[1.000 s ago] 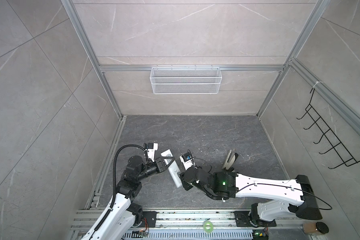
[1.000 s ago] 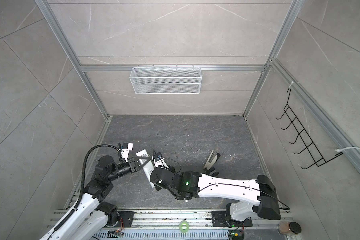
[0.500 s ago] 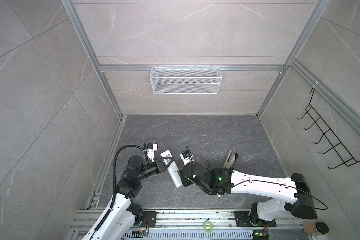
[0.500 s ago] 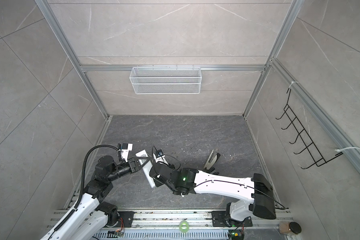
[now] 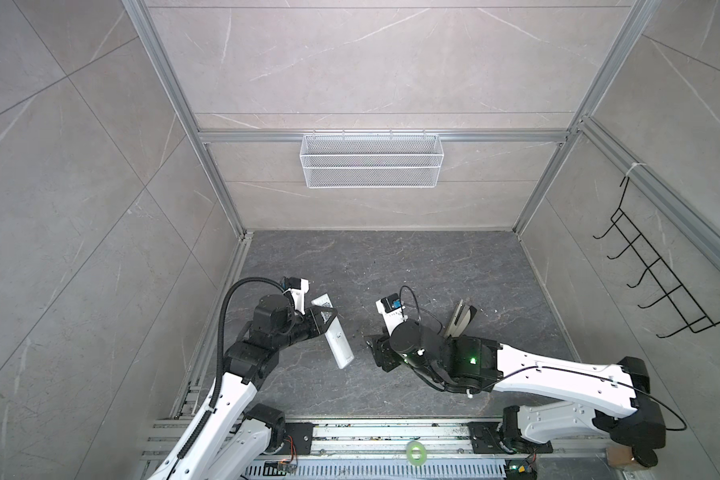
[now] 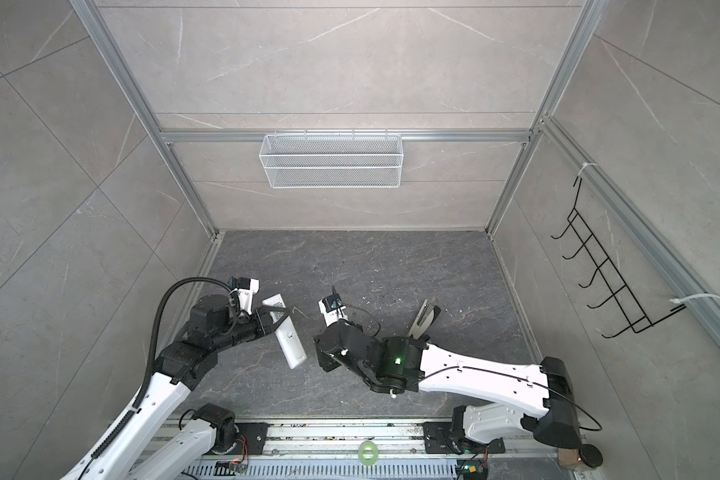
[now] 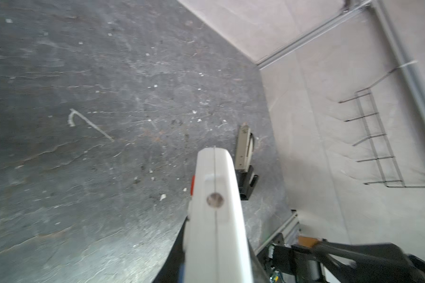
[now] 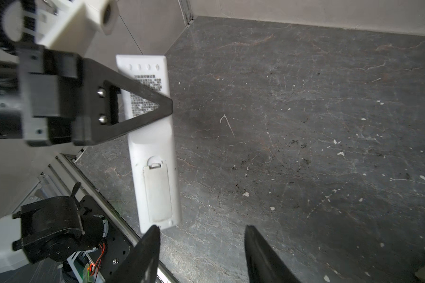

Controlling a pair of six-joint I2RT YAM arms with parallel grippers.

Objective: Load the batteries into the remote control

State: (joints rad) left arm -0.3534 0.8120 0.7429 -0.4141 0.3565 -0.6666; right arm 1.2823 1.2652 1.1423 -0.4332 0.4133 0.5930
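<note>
Lying nearest on the front rail is a green tape roll, with both arm bases mounted on that rail. Beyond it, the left gripper is clamped on the remote control, gripping across the printed label on its plain white back and holding it clear of the dark stone floor. In both top views the remote slants, its free end pointing toward the rail. The right wrist view shows the remote back-side up with its battery cover seated in place at the free end. The left wrist view sees it end-on, a red button just visible at its edge. The right gripper has its jaws standing apart with nothing between them; one black finger sits near the remote's free end, and in both top views a gap of floor separates the two. Farther right, a beige slab-like object lies on the floor behind the right arm. A thin white hooked strip, white crumbs and dark specks are scattered over the floor. On the back wall hangs a white wire basket, and a black hook rack is on the right wall.
</note>
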